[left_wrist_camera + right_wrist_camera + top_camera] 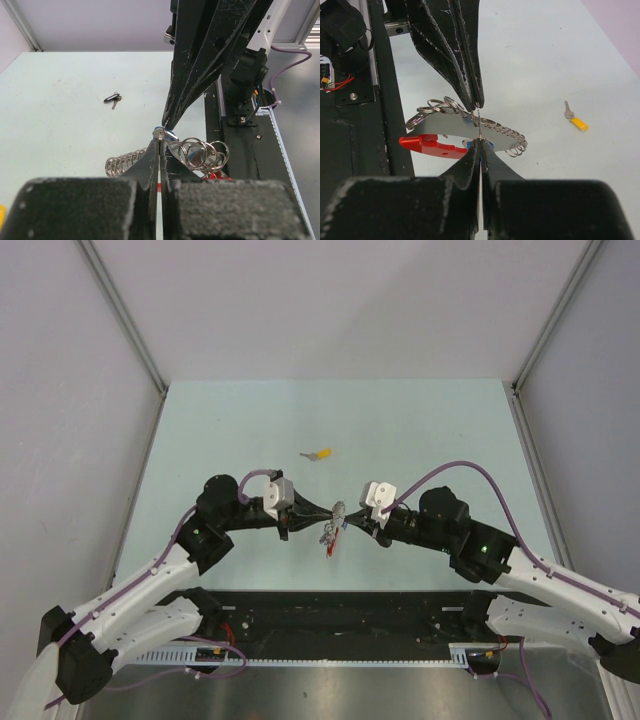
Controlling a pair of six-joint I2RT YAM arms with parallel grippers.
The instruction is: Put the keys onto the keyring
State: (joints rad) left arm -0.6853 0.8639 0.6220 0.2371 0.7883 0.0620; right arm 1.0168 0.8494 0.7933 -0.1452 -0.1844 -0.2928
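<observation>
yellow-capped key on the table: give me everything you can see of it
The yellow-capped key is small, with a silver metal blade and a yellow, plastic-looking head cap. It lies flat on the pale green table, alone, near mid-table. Nothing but the table touches it, and it is on no ring.

You have bright, even light from overhead. The table reads a clean pale green, with only faint, soft shadows under the arms. In the top view the frame posts lean outward toward the edges (wide-lens stretch), and the keyring is too small there to resolve. In the wrist views the near bulk of the left gripper and of the right gripper is a soft black blur, and focus sharpens toward the fingertips. The keyring's loops catch small white glints. The yellow-capped key lies fairly crisp on the table.
</observation>
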